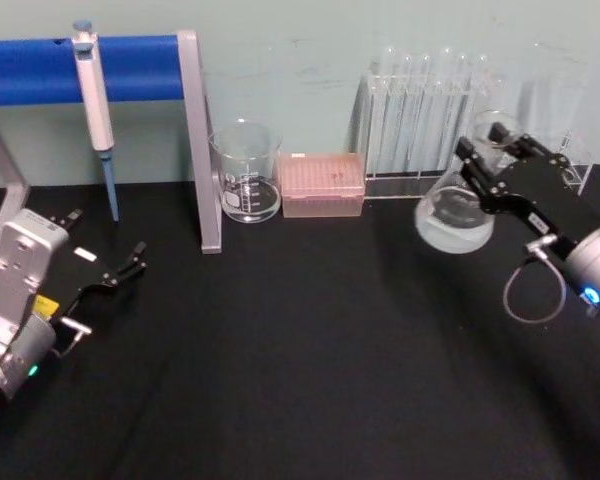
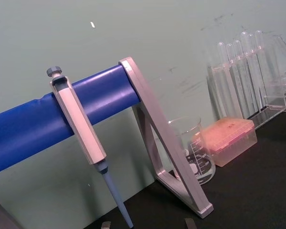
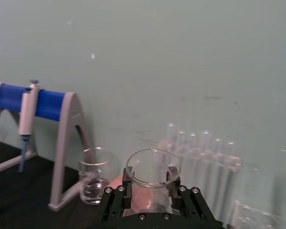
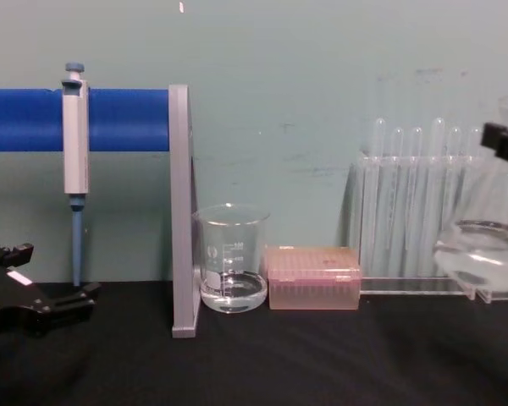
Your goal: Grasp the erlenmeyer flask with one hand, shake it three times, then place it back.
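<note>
One erlenmeyer flask (image 1: 455,215), one glass beaker (image 1: 247,170), one pink pipette-tip box (image 1: 323,185), one pipette (image 1: 95,110) hung on one blue-barred stand (image 1: 195,140), and one clear rack (image 1: 420,110) with at least five test tubes are set out. The right gripper (image 1: 477,160), at about 2 o'clock over the black table (image 1: 310,380), has its fingers (image 3: 115,202) closed tight on the flask's neck just under the flared rim. The flask hangs tilted and clear of the tabletop, with what looks like a little clear liquid in its wide base. It sits just in front of the test-tube rack, close to the table's right edge. The left gripper (image 1: 132,260) rests at 8 o'clock near the left edge, jaws spread apart and holding nothing, just in front of the stand. Beaker and tip box stand side by side at 12 o'clock along the back wall. The middle and front of the table lie bare, leaving wide room below and to the left of the flask.
</note>
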